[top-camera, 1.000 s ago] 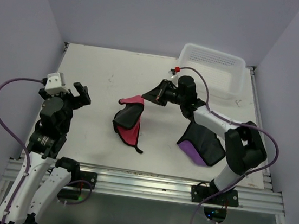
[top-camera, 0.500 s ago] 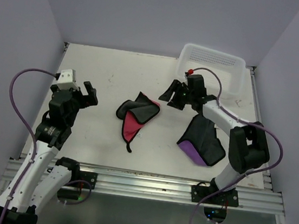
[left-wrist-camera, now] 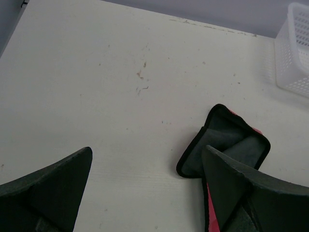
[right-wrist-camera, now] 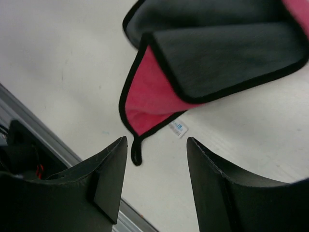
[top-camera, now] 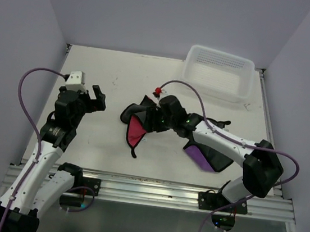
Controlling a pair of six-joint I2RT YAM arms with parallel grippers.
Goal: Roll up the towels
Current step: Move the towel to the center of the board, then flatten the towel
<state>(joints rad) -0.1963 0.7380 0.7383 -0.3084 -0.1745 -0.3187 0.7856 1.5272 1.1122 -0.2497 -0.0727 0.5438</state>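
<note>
Pink-red towel [right-wrist-camera: 159, 99] label seen only from right wrist, both jaws parted, empty

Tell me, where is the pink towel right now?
In the top view the pink towel lies crumpled near the table's middle, under the right tool, with the purple towel to its right.

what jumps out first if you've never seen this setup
The pink-red towel, half folded with its black side showing, lies mid-table, and the right hand hovers open just above its near corner. Behind that arm a purple towel lies crumpled at the right. A white basket sits in the far right corner, and the left hand waits open at the left.
</note>
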